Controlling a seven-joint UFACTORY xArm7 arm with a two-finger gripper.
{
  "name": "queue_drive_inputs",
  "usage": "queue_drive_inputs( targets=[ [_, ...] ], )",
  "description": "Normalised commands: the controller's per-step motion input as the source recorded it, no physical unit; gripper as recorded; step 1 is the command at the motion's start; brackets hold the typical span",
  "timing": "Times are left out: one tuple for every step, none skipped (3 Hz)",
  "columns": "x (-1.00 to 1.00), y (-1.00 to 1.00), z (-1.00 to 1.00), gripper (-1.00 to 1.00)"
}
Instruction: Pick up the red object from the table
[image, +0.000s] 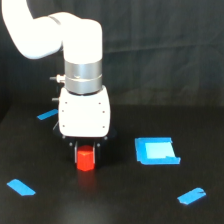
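Claw (85, 150) fingers mostly hidden, closed around the red-orange hexagonal block (85, 159), mid-counter (120, 200); block's top visible.

The red object's (85, 160) top shows below the hand (grip unclear).

Robot lab bench, black table (150, 200), black backdrop (165, 50), blue tape markers (21, 187)
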Motion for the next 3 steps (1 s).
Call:
queue_drive_inputs(
  targets=[
    [0.15,-0.08,-0.2,-0.92],
    [-0.05,0.05,0.94,-1.0],
    [-0.18,0.06,0.99,-1.0]
  ],
)
